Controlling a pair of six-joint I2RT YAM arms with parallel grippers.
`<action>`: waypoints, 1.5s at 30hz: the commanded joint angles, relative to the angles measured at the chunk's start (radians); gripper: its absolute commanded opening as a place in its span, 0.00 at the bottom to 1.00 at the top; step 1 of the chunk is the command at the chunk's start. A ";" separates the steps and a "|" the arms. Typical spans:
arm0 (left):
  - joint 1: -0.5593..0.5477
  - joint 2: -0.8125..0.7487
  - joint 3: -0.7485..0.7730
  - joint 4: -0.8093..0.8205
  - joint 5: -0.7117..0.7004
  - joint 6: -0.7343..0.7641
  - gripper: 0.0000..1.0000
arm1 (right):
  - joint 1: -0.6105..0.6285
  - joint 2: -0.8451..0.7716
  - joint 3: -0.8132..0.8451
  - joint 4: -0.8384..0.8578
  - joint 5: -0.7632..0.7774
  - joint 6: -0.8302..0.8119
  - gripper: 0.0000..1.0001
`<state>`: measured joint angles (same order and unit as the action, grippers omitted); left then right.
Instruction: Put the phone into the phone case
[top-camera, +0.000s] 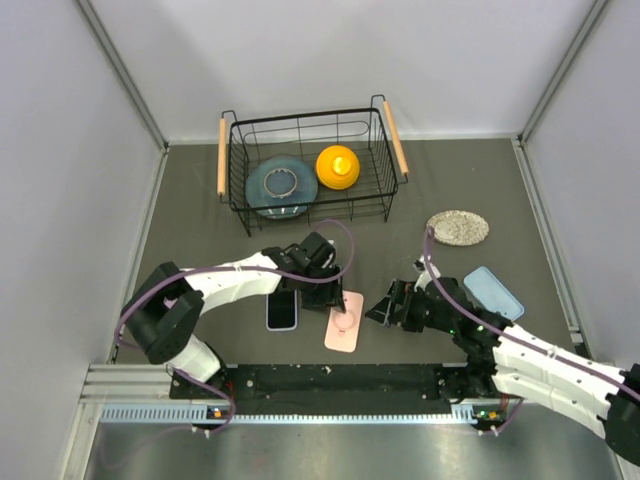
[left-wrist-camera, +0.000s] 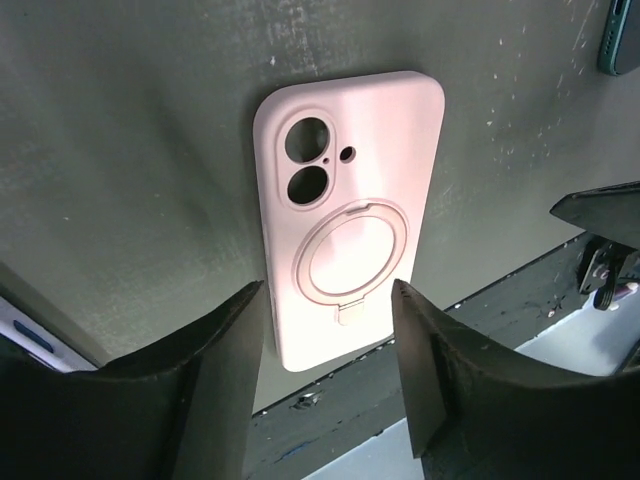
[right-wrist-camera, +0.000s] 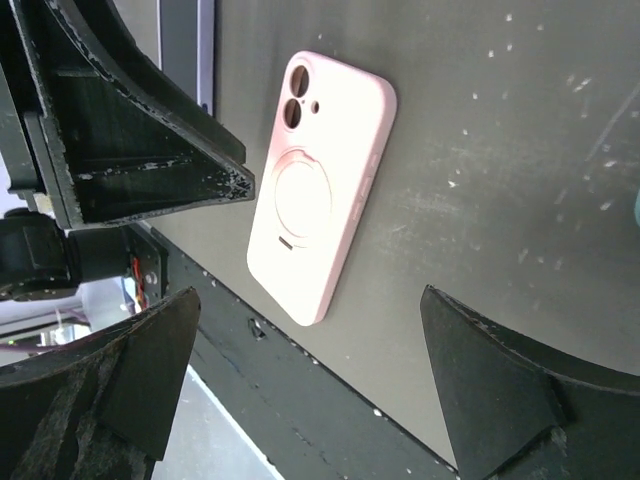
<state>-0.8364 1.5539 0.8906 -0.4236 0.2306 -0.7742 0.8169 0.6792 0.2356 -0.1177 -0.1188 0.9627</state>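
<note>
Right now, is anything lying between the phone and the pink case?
Nothing lies on the table between the phone and the pink case; they sit side by side. The open left claw hangs over the case, and the case lies back up, opening down.

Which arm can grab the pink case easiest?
Left, probably. The left fingers are open and straddle the pink case in their own camera. The right fingers are open too, but off to its side.
</note>
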 joint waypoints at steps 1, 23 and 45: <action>0.039 -0.037 -0.016 -0.017 0.012 0.007 0.46 | 0.031 0.098 -0.004 0.179 0.004 0.053 0.91; 0.030 0.054 -0.102 0.061 -0.007 -0.045 0.00 | 0.205 0.531 0.120 0.320 0.151 0.146 0.90; -0.043 0.089 -0.110 0.167 0.102 -0.094 0.00 | 0.203 0.255 -0.031 0.706 0.094 0.114 0.80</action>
<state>-0.8349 1.6096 0.7872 -0.3347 0.3218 -0.8444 1.0065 0.9939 0.2070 0.3519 0.0364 1.0771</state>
